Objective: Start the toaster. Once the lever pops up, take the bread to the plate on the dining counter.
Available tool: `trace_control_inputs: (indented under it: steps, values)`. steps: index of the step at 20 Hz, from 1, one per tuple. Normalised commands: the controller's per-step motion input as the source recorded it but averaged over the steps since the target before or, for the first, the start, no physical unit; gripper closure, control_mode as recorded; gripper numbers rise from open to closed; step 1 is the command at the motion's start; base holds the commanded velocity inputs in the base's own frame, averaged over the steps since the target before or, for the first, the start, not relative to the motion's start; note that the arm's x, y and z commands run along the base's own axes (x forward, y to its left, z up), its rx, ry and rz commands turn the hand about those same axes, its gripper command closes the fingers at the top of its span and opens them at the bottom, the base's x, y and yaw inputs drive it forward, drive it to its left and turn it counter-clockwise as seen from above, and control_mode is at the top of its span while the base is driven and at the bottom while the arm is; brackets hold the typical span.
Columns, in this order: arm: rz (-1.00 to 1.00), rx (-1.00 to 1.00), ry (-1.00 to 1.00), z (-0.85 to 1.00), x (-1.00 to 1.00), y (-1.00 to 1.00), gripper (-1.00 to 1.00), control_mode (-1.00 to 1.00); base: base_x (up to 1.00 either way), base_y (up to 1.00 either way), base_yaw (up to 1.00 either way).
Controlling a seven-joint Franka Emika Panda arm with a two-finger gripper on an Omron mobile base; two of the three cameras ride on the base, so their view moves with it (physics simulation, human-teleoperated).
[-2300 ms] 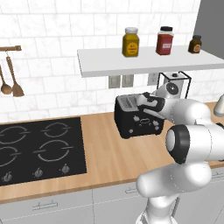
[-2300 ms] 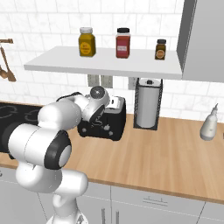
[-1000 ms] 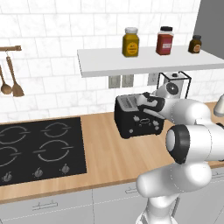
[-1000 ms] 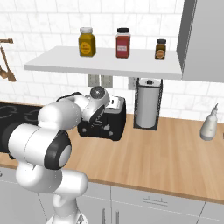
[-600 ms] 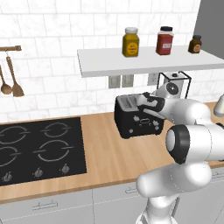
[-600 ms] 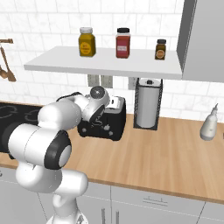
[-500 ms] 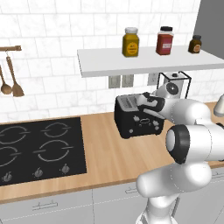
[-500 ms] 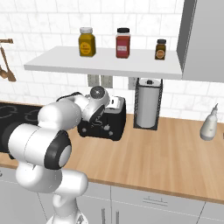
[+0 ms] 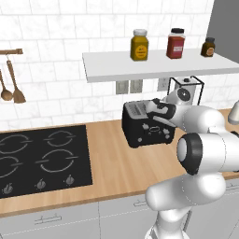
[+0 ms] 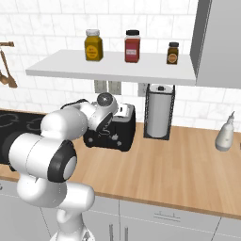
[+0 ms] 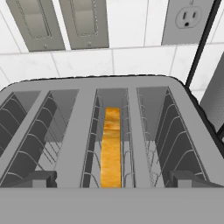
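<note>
No change since the earlier frames: arm and scene hold position. Fingers (image 11: 112,178) spread wide, gripping nothing, poised directly above the toaster (image 9: 145,128) on the wood table (image 9: 116,163). The bread (image 11: 111,146) sits down in a slot, its browned edge up, between the two tips.

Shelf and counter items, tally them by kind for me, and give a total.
Jars on the shelf: 3, yellow, red and small dark
Toaster: 1
Bread in the toaster slot: 1
Paper towel roll: 1
Hanging wooden spoons: 2
Pale bottle on the counter: 1
Total: 9
</note>
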Motion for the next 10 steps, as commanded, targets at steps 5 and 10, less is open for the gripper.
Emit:
trace_control_inputs:
  steps: [5, 10]
  values:
    - [0.0, 0.0, 0.0, 0.0, 0.0, 0.0, -1.0, -1.0, 0.0, 0.0, 0.0]
    - [0.0, 0.0, 0.0, 0.0, 0.0, 0.0, -1.0, -1.0, 0.0, 0.0, 0.0]
